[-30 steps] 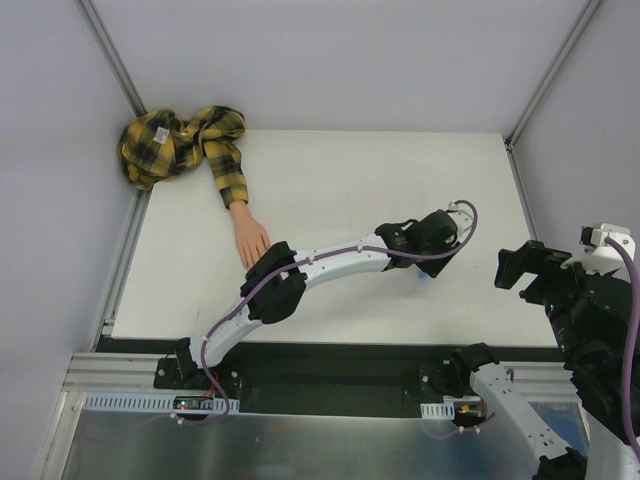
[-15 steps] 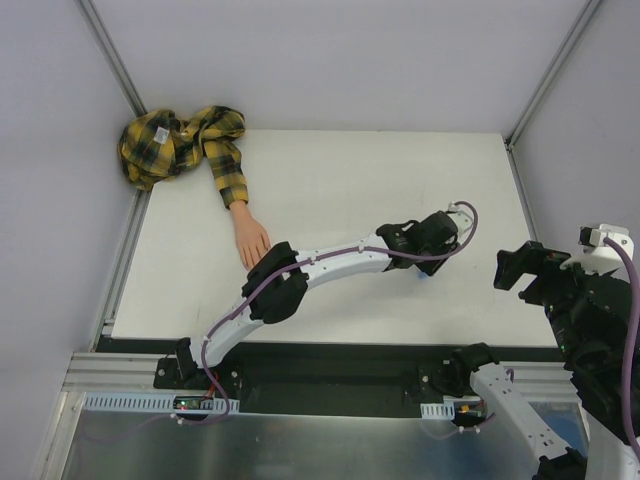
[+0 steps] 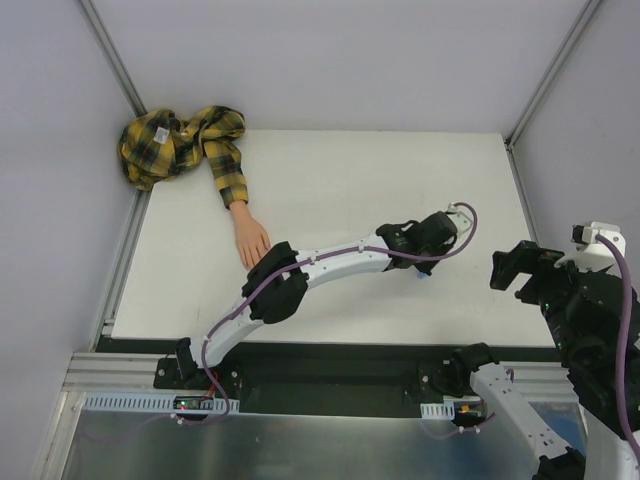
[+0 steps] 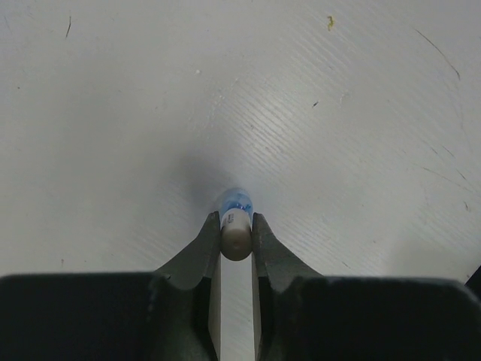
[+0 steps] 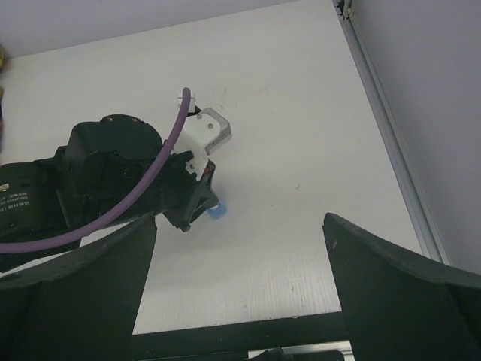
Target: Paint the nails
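A flesh-coloured mannequin hand (image 3: 250,240) with a yellow-black plaid sleeve (image 3: 185,145) lies at the table's left; its nails are too small to see and partly hidden by my left arm. My left gripper (image 3: 427,270) is shut on a small blue bottle (image 4: 234,203), gripping its white cap (image 4: 235,239), low over the table right of centre. The bottle also shows in the right wrist view (image 5: 216,213). My right gripper (image 5: 240,301) is open and empty, off the table's right front corner (image 3: 520,268).
The white table (image 3: 330,190) is walled by grey panels with metal rails at left (image 3: 125,260) and right (image 3: 525,200). My left arm (image 3: 310,270) stretches across the front of the table from the left base.
The right gripper has shifted slightly left. The left gripper has closed on the bottle.
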`<state>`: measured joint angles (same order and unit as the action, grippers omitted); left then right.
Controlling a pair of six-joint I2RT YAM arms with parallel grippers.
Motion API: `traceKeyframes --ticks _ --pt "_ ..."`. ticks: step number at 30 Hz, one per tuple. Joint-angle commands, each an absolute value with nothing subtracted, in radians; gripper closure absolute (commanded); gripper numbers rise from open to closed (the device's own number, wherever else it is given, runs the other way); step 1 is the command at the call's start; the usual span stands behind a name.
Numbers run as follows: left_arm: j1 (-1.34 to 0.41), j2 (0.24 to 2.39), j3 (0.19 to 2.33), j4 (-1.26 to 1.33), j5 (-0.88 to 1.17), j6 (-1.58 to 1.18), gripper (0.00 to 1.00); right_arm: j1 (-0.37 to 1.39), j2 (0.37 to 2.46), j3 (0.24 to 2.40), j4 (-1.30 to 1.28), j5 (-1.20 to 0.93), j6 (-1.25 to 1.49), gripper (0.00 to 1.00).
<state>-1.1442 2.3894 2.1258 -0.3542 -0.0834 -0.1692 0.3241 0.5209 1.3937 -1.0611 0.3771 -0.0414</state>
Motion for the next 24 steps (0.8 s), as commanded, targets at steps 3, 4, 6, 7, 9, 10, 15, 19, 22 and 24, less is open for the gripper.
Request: traceKeyframes --ticks 3,4,6,7,9,10,15,19,22,24 --pt "-1.079 2.084 1.949 -0.417 -0.008 -0.181 1.00 0.319 0.592 1.382 -1.069 0.264 -0.063 0.04" --pt "-1.054 1.972 1.909 -0.420 0.112 -0.175 1.00 0.319 0.598 1.353 -1.056 0.215 -0.066 0.04" --pt "-0.979 1.863 1.801 -0.459 0.213 -0.176 1.00 0.319 0.597 1.309 -0.977 0.152 -0.086 0.04" --pt "-0.951 1.759 1.764 -0.471 0.333 -0.179 1.00 0.319 0.603 1.284 -0.944 0.047 -0.104 0.04" --pt "-0.870 1.612 1.646 -0.500 0.453 -0.175 1.00 0.319 0.623 1.207 -0.833 -0.208 -0.182 0.04" --pt "-0.852 1.567 1.614 -0.514 0.490 -0.160 1.00 0.319 0.652 1.181 -0.792 -0.291 -0.204 0.04" --pt "-0.818 1.312 1.461 -0.603 0.546 -0.087 1.00 0.330 0.736 1.013 -0.493 -0.749 -0.253 0.04" --pt "-0.813 1.221 1.419 -0.606 0.578 -0.106 1.00 0.411 0.830 0.983 -0.274 -0.867 -0.221 0.04" --pt "-0.811 1.200 1.424 -0.606 0.613 -0.123 1.00 0.511 0.911 1.015 -0.221 -0.857 -0.232 0.04" --pt "-0.813 1.197 1.431 -0.606 0.623 -0.123 1.00 0.567 0.952 1.026 -0.193 -0.885 -0.232 0.03"
